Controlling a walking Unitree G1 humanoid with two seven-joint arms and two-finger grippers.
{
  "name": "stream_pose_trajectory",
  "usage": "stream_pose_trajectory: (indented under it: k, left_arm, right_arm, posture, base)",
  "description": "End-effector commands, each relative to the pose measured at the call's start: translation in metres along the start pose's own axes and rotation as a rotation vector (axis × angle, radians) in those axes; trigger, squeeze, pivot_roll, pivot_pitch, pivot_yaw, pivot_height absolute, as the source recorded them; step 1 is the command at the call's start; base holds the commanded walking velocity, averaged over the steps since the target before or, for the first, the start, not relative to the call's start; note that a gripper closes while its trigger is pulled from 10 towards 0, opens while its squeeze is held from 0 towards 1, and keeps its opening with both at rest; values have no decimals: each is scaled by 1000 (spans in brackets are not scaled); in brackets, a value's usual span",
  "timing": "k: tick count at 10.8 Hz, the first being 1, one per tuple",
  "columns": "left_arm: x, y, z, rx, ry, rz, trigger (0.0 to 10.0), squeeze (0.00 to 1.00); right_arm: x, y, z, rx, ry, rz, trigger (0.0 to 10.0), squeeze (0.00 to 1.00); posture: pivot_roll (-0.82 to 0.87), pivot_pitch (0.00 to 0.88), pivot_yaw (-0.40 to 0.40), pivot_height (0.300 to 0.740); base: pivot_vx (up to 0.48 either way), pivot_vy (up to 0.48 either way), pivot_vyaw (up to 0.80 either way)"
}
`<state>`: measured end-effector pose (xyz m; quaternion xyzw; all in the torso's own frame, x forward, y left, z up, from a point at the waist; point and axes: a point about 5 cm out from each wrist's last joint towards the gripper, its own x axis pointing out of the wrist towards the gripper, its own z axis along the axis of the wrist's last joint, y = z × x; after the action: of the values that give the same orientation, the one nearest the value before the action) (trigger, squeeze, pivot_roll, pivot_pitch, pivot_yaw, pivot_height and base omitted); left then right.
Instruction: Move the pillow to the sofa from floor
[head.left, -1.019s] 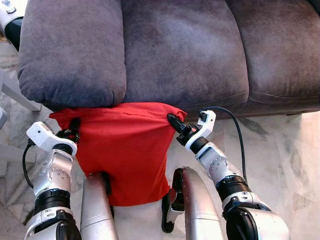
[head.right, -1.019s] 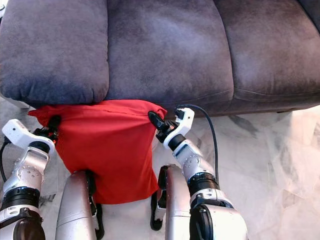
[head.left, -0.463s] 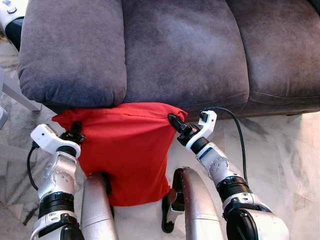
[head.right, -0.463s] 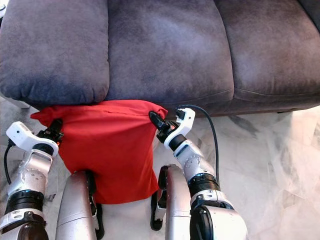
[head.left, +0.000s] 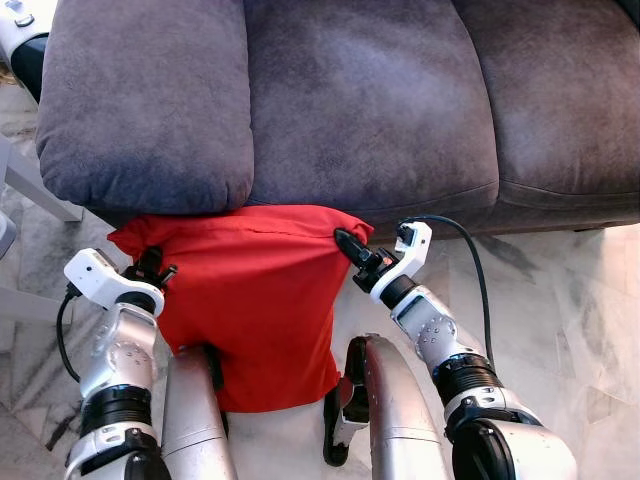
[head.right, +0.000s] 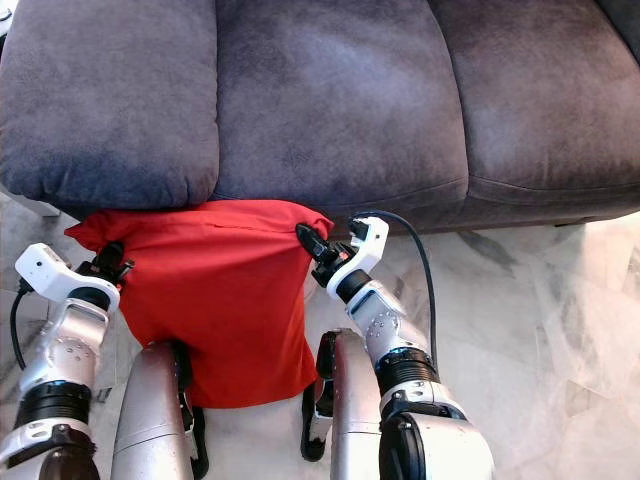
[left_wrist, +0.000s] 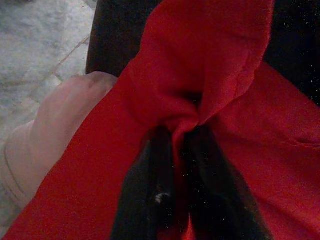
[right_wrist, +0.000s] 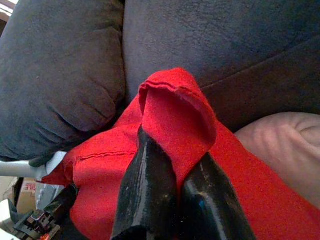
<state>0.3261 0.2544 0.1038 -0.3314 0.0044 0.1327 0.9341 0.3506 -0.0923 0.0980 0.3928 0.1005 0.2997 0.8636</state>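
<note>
A red pillow (head.left: 245, 300) hangs in front of my legs, its top edge just below the front of the grey sofa (head.left: 360, 100). My left gripper (head.left: 153, 270) is shut on the pillow's left top corner (left_wrist: 200, 75). At the right top corner (right_wrist: 175, 110), my right gripper (head.left: 347, 246) is shut on the cloth, which is pinched between its black fingers (right_wrist: 145, 195). The pillow's lower end hangs between my legs.
The sofa has three seat cushions, with the left one (head.left: 140, 110) bulging over the pillow's top. A pale marbled floor (head.left: 560, 330) spreads to the right. A black cable (head.left: 470, 250) loops off my right wrist. A white furniture leg (head.left: 35, 190) stands at far left.
My left gripper has moved a little inward with the pillow's left corner. The right gripper has stayed about where it was.
</note>
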Motion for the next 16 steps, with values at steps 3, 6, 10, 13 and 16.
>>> stream_pose_trajectory:
  k: [3, 6, 10, 13, 16]
  left_arm:
    - [-15, 0, -19, 159, 30, -8, 10000, 0]
    - [-33, -6, -24, 299, 6, -57, 10000, 0]
    - [-52, -19, -8, 515, -137, -98, 10000, 0]
    - [-57, -22, -6, 540, -173, -100, 10000, 0]
    - [-64, -24, -17, 670, -181, -135, 10000, 0]
  right_arm:
    - [-7, -8, -10, -134, 59, -75, 10000, 0]
    - [-21, -18, -3, -332, 28, -186, 10000, 0]
    - [-50, -26, 15, -593, -131, -364, 10000, 0]
    - [-56, -22, 26, -626, -226, -416, 10000, 0]
    - [-73, -23, 30, -647, -320, -496, 10000, 0]
  posture:
    - [157, 394, -175, 592]
    - [162, 354, -166, 592]
    - [165, 284, -154, 592]
    - [156, 246, -147, 592]
    - [141, 225, -133, 592]
  base:
    - [0, 0, 0]
    - [0, 0, 0]
    - [0, 0, 0]
    - [0, 0, 0]
    - [0, 0, 0]
